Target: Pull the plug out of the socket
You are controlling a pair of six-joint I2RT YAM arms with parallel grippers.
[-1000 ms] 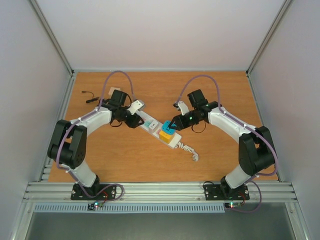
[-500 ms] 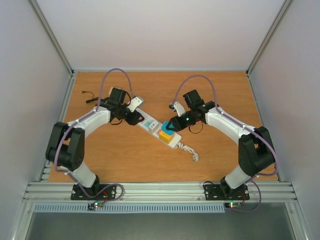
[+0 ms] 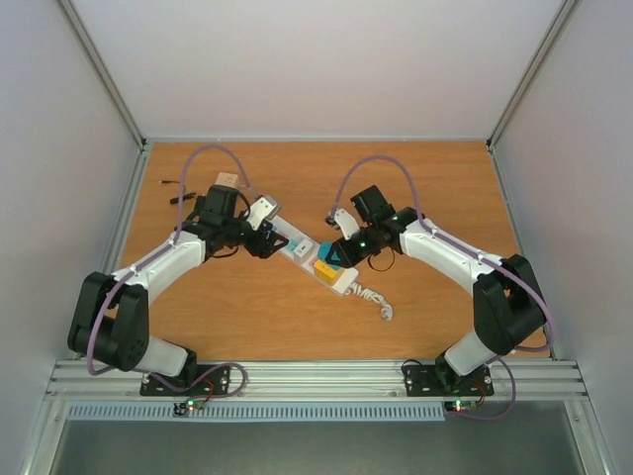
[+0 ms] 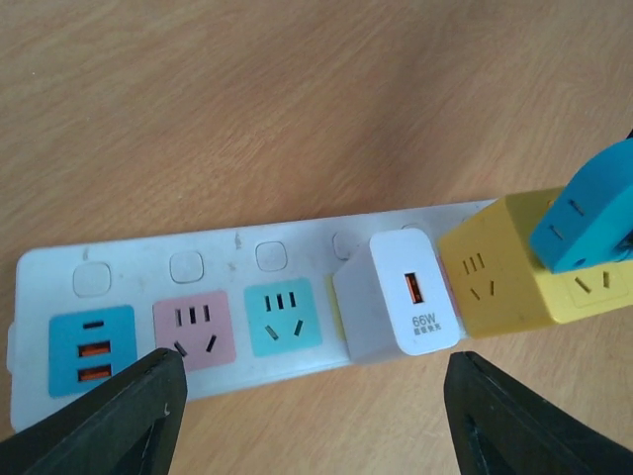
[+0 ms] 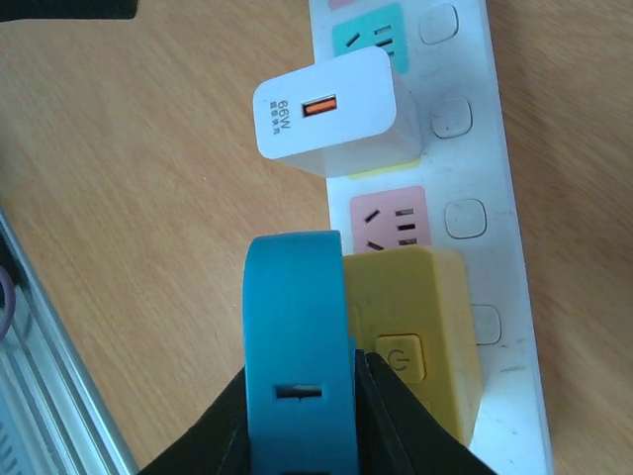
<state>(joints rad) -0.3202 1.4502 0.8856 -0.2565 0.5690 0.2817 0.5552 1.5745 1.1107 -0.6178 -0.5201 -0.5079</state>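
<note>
The socket (image 3: pixel 346 280) is a long white power strip lying at a slant mid-table, also in the left wrist view (image 4: pixel 129 272) and the right wrist view (image 5: pixel 514 257). A yellow adapter (image 5: pixel 420 327) and a white 66W charger (image 4: pixel 410 297) are plugged into it. A blue plug (image 5: pixel 297 336) stands on the yellow adapter (image 4: pixel 495 262). My right gripper (image 5: pixel 302 421) is shut on the blue plug (image 3: pixel 328 251), one finger on each side. My left gripper (image 4: pixel 307 416) hangs open over the strip's near edge by the pink and teal outlets, holding nothing.
The strip's coiled white cord (image 3: pixel 376 299) trails toward the front. A small black cable (image 3: pixel 176 193) lies at the back left. Grey walls enclose the wooden table (image 3: pixel 297 327), and an aluminium rail (image 3: pixel 316 374) runs along the front.
My right gripper has moved left and closed on the blue plug. The left gripper has risen higher above the strip and its jaws have spread wider.
</note>
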